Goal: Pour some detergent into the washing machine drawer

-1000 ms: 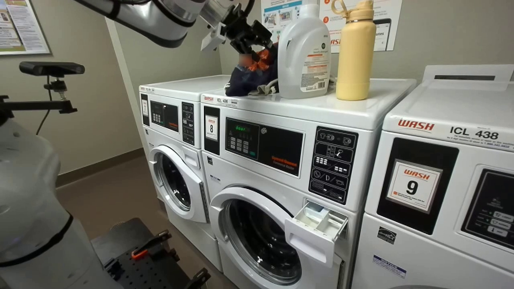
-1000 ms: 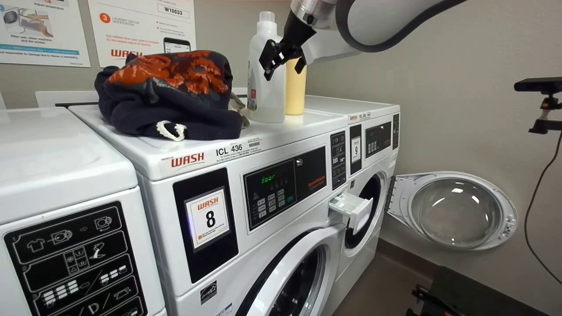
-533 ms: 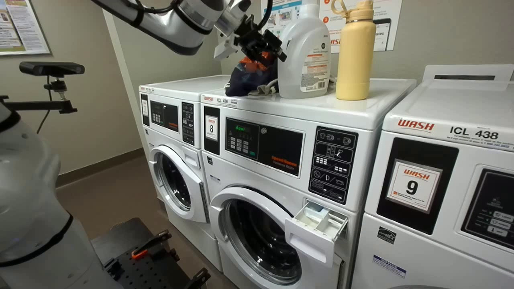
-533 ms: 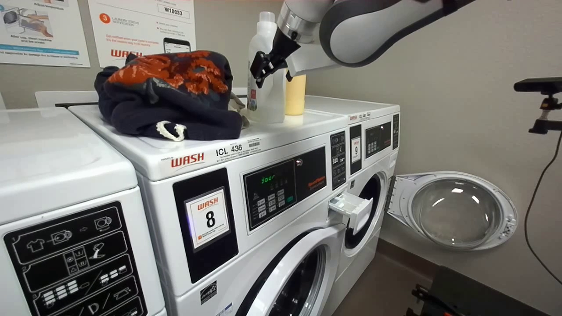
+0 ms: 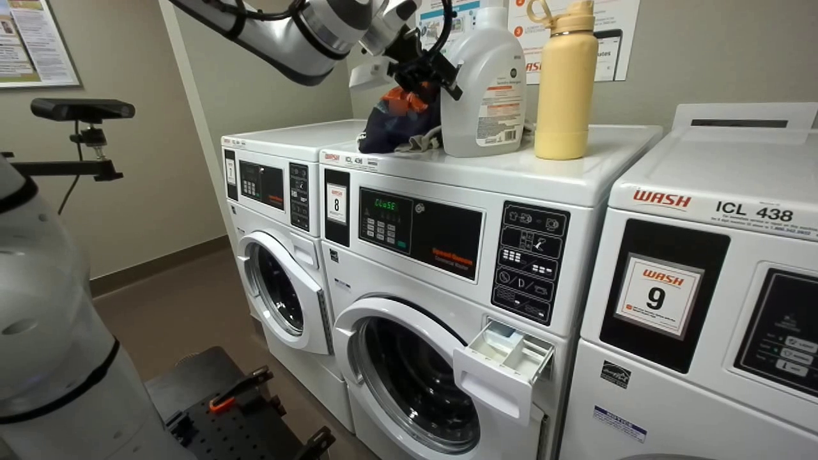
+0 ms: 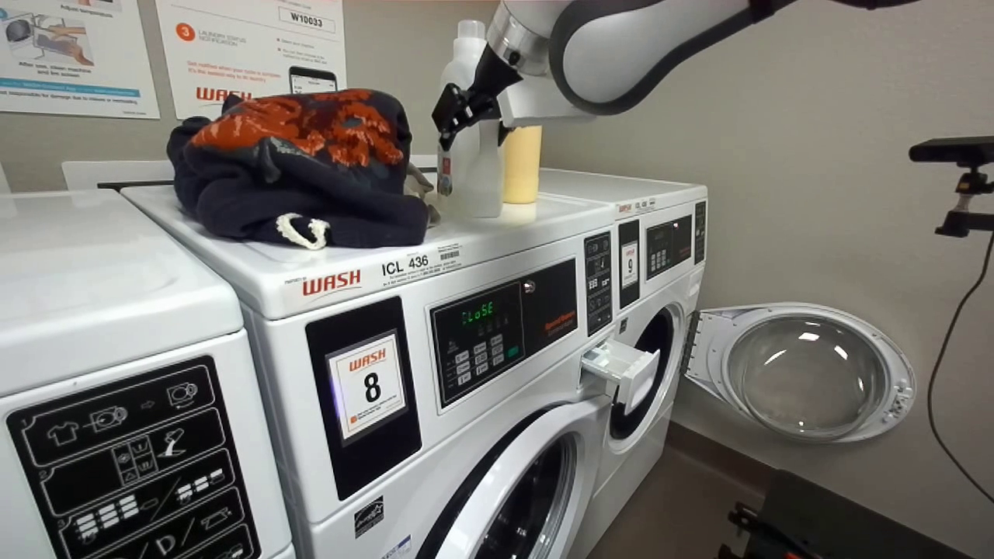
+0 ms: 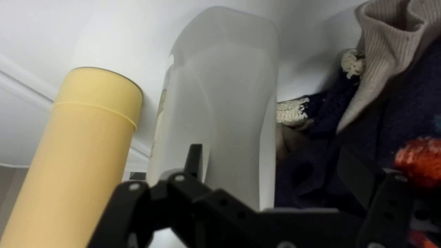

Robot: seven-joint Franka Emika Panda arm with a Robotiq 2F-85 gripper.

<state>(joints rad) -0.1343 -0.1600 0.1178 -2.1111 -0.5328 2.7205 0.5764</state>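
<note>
Though outside wrist view, drawer (image 5: 491, 387) ajar

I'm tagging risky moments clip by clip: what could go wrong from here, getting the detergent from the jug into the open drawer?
1. In the wrist view, one finger of the open hand appears over the dark garment beside the detergent jug; closing might catch fabric.
2. The yellow bottle stands close to the jug, so a sideways swing could topple it.
3. The jug seems to have its cap on; tipping it over the drawer might pour nothing.
</note>
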